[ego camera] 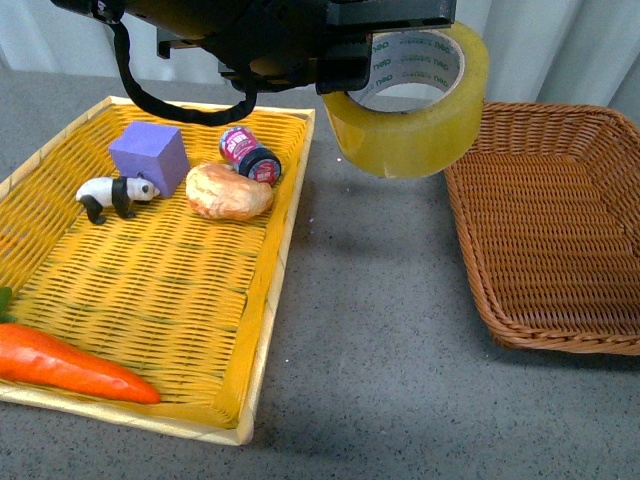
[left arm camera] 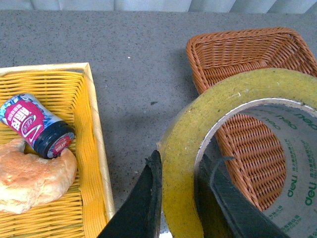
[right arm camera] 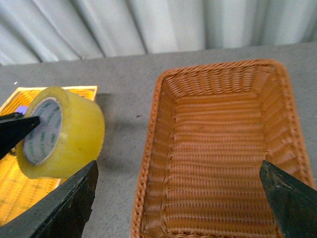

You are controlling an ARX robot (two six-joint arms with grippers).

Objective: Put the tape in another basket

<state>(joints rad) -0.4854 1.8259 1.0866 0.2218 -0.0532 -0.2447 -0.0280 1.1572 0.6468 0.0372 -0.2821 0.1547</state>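
Observation:
My left gripper (ego camera: 345, 72) is shut on the tape (ego camera: 420, 130), a wide yellowish roll with a white core printed in green. The roll hangs in the air over the grey table, between the two baskets and close to the brown basket's (ego camera: 560, 230) left rim. In the left wrist view the black fingers (left arm camera: 148, 198) pinch the wall of the tape (left arm camera: 223, 99), one outside and one inside the ring, with the basket (left arm camera: 237, 49) beyond. My right gripper (right arm camera: 178, 198) is open above the empty brown basket (right arm camera: 223, 148), and the tape (right arm camera: 74, 134) shows beside it.
A yellow woven basket (ego camera: 150, 290) lies at the left. It holds a purple cube (ego camera: 150, 155), a toy panda (ego camera: 115, 195), a bread roll (ego camera: 228, 190), a small can (ego camera: 250, 153) and a carrot (ego camera: 70, 370). A curtain hangs behind the table.

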